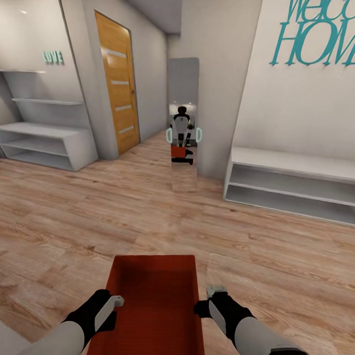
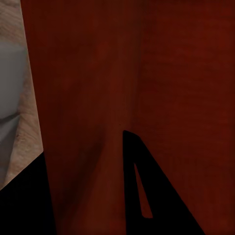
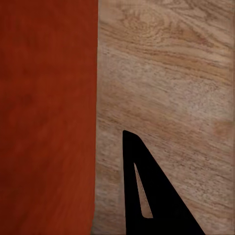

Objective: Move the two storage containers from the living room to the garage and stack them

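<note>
One orange-red storage container hangs low in front of me in the head view, open side up and empty, over light wood-plank flooring. My left gripper is shut on its left wall and my right gripper on its right wall. In the left wrist view the container's red wall is very close, with one dark finger against it. The right wrist view has the container beside a dark finger that lies over the plank floor. The surroundings are a hallway, not the garage.
A tall mirror straight ahead reflects me holding the box. An orange wooden door stands at the left of a narrow corridor. White shelving lines the left wall and a low white shelf bench the right one.
</note>
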### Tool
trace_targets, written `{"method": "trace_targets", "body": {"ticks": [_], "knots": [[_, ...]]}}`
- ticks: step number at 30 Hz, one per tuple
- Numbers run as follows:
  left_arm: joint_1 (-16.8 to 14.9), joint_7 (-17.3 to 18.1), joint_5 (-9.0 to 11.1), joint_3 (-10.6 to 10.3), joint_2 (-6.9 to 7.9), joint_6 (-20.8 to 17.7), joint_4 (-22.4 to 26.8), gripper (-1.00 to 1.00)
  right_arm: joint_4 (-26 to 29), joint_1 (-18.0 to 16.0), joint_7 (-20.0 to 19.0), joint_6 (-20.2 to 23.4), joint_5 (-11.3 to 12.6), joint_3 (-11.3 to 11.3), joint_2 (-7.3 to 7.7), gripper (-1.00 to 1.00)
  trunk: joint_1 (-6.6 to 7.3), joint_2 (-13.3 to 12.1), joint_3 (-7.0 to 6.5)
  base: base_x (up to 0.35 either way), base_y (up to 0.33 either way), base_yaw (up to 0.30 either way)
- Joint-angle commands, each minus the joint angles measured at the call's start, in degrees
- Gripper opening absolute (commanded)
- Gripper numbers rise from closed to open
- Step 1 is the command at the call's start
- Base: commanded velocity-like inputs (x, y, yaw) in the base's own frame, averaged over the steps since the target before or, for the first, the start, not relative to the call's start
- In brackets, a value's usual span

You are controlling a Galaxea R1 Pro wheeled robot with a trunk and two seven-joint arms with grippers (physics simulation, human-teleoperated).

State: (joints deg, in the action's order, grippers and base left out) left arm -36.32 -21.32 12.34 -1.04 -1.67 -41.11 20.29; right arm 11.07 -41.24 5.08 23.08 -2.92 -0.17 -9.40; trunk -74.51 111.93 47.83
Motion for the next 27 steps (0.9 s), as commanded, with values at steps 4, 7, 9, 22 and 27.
{"method": "trace_targets", "body": {"ticks": [4, 7, 9, 22, 27], "knots": [[-0.1, -0.2, 3.8, 0.1, 0.01, 0.6, 0.1, -1.00, 0.1, 0.0, 0.4, 0.5, -1.8, 0.5, 2.28, -1.00, -0.03, 0.0, 0.05, 0.342, 0.000, 0.000], [-0.1, -0.2, 3.8, 0.1, 0.01, 0.6, 0.1, -1.00, 0.1, 0.0, 0.4, 0.5, -1.8, 0.5, 2.28, -1.00, -0.03, 0.0, 0.05, 0.342, 0.000, 0.000], [-0.1, -0.2, 3.8, 0.1, 0.00, 0.6, 0.1, -1.00, 0.1, 0.0, 0.4, 0.5, -1.8, 0.5, 2.28, -1.00, -0.03, 0.0, 0.05, 0.342, 0.000, 0.000], [-0.1, -0.2, 3.8, 0.1, 0.01, 0.6, 0.1, -1.00, 0.1, 0.0, 0.5, 0.5, -1.8, 0.5, 2.10, -1.00, -0.03, 0.0, 0.05, 0.342, 0.000, 0.057], [-0.1, -0.2, 3.8, 0.1, 0.03, 0.6, 0.1, -1.00, 0.1, 0.0, 0.5, 0.5, -1.8, 0.5, 2.02, -1.00, -0.03, 0.0, 0.05, 0.342, 0.000, 0.277]]}}
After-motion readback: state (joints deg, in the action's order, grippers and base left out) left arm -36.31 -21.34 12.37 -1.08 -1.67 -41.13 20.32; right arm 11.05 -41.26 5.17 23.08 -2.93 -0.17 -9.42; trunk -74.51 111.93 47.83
